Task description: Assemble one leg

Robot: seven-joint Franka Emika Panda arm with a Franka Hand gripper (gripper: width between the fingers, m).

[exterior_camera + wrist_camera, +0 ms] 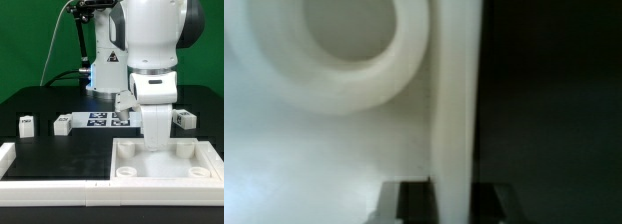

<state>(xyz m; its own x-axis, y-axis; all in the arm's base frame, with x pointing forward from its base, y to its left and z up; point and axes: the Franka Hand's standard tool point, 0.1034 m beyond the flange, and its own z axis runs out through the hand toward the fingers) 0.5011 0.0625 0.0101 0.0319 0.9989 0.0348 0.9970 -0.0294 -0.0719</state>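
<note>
Small white legs with tags lie on the black table in the exterior view: one (27,124) at the far left, one (62,124) beside it, one (183,118) at the right behind the arm. The big white panel (165,172) with corner sockets lies at the front right. My gripper (158,138) is down at the panel's far rim. In the wrist view its dark fingers (409,205) stand on either side of the rim wall (455,100), which fills the gap between them. My gripper (450,202) holds no leg. A round socket (331,40) shows close by.
The marker board (98,119) lies flat at the back middle. A raised white border (12,158) runs along the table's left and front edges. The robot's base stands behind the board.
</note>
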